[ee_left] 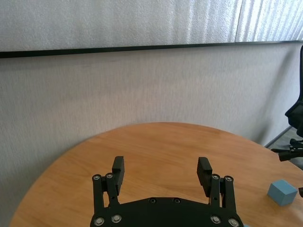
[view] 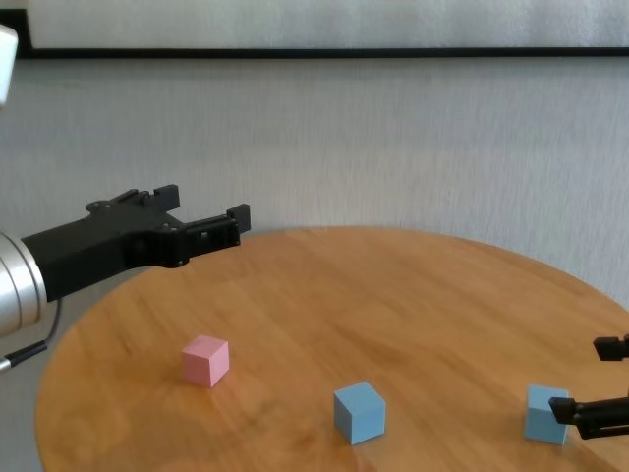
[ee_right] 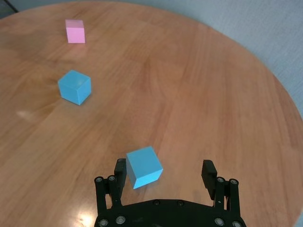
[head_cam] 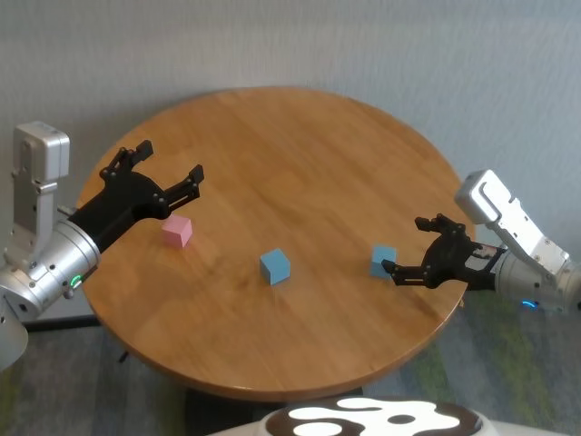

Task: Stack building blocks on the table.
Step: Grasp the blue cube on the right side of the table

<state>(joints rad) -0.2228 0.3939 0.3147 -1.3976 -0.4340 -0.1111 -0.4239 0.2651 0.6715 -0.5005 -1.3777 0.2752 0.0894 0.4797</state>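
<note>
Three cubes lie apart on the round wooden table (head_cam: 300, 145). The pink cube (head_cam: 177, 231) is at the left, one light blue cube (head_cam: 275, 266) in the middle, the other light blue cube (head_cam: 383, 261) at the right. My right gripper (head_cam: 405, 244) is open, low over the table at the right blue cube. In the right wrist view that cube (ee_right: 144, 166) sits between the open fingers, close to one fingertip (ee_right: 120, 169). My left gripper (head_cam: 171, 161) is open and empty, raised above the table just behind the pink cube (view: 205, 360).
The table's edge runs close to my right gripper (view: 595, 379). A grey wall stands behind the table. The middle blue cube (ee_right: 74, 87) and pink cube (ee_right: 75, 31) lie farther off in the right wrist view.
</note>
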